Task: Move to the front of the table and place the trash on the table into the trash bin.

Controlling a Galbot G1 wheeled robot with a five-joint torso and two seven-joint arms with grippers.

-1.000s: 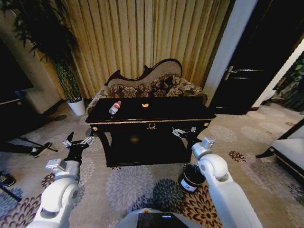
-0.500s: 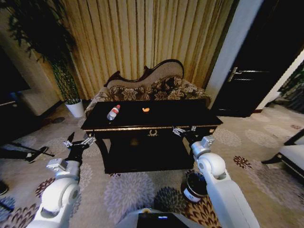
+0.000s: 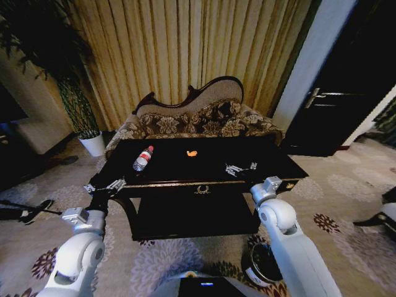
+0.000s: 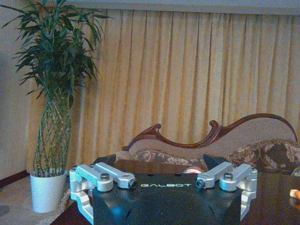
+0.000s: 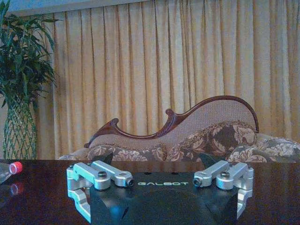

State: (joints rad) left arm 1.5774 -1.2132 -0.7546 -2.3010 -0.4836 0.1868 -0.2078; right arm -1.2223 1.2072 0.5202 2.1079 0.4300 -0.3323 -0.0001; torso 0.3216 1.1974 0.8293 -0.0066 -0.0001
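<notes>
I log: glossy dark wooden table (image 3: 247, 162) bearing clear red-capped plastic bottle (image 3: 142, 158) and orange scrap (image 3: 192, 153); left gripper (image 3: 102, 187) at its front-left corner and right gripper (image 3: 241, 167) over its front edge, both spread wide, empty.

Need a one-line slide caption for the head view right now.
Both grippers, left and right, open at the table front edge; bottle and orange scrap lie on top.

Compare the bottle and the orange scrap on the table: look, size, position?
The bottle is clear with a red label and cap, lying on its side; the orange scrap is a solid orange lump. The bottle is far longer. It lies toward the robot's left, the scrap near the middle. Both rest on the table, untouched.
</notes>
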